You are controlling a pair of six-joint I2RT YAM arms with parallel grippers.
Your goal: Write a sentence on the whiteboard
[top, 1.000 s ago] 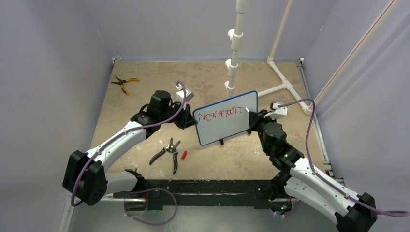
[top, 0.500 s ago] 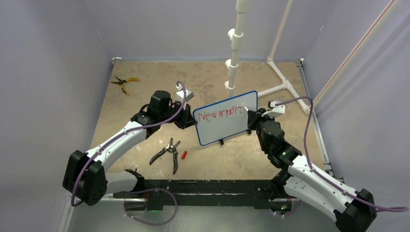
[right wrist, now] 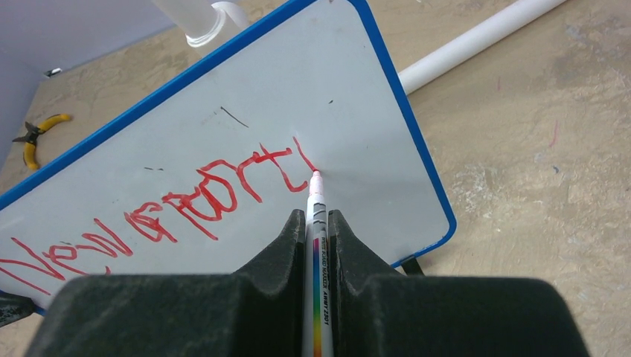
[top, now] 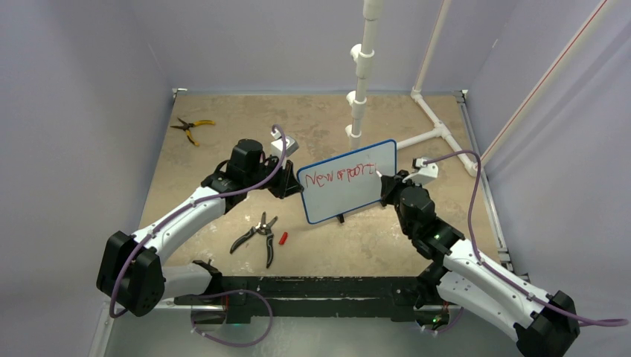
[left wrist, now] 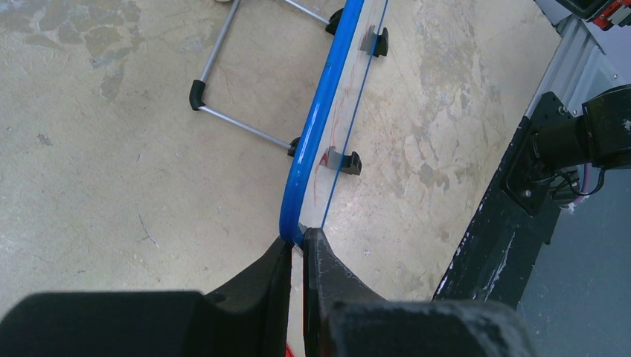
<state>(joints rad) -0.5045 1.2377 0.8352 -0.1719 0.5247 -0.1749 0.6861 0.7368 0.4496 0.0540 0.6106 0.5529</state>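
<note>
**Left arm pinches the board's edge, right arm sets a marker to its face**

The whiteboard (top: 347, 181) stands near the middle of the table (top: 223, 149), propped upright on small black feet and leaning back a little, its written face turned towards the arm bases. The sentence (top: 341, 176) runs as one row of red scrawl across the upper part of the board.

The left arm reaches from its base at the near left corner, its long white link stretched forward and to the right, its wrist bent in towards the board's left side. The left gripper (top: 292, 186) is clenched on the blue frame – the left wrist view shows the two black fingers (left wrist: 271, 279) closed over the left side of the frame, one on each face.

The right arm rises from the near right corner, folds at the elbow and points its wrist at the right half of the board. The right gripper (top: 385, 186) grasps a marker (right wrist: 317, 223) between its pads, the barrel lying along the fingers. The marker's tip meets the board at the foot of the last red stroke, at the right end of the lettering.

On the table lie black cutters (top: 257, 234) with a small red cap (top: 283, 238) just beside them, near the left arm, and yellow-handled pliers (top: 190, 126) well apart at the far left. A white pipe frame (top: 359, 82) stands behind the board.
</note>
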